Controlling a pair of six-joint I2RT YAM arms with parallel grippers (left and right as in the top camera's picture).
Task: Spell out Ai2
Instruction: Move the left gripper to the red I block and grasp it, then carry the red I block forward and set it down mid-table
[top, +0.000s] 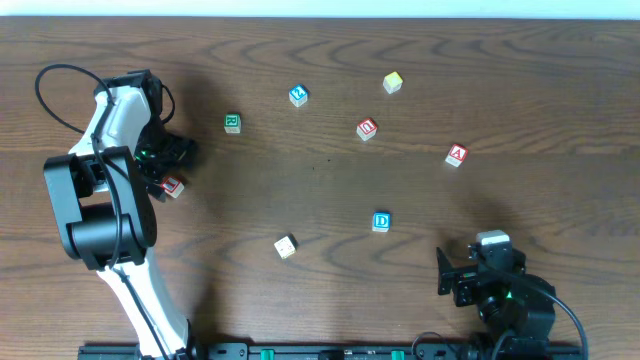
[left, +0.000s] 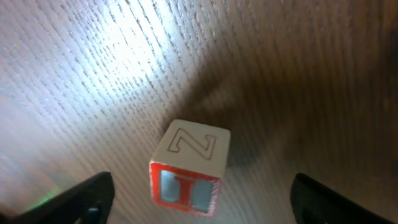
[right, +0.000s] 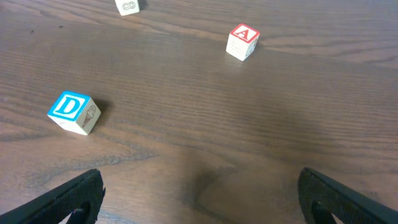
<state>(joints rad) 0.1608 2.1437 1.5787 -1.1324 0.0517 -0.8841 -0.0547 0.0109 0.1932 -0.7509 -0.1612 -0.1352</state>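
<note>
Black left gripper and black right gripper are both hanging open, the left one straddling the small white wooden cube with a red I. Centring over it and lowering further before closing is looking wisest.

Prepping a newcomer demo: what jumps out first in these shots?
The left pincer hangs open over the I cube at the left of the table, glare-lit in the wrist view. Further off on the dark wood: the A cube far right, the D cube nearer the right pincer, which sits open at the near edge.
</note>
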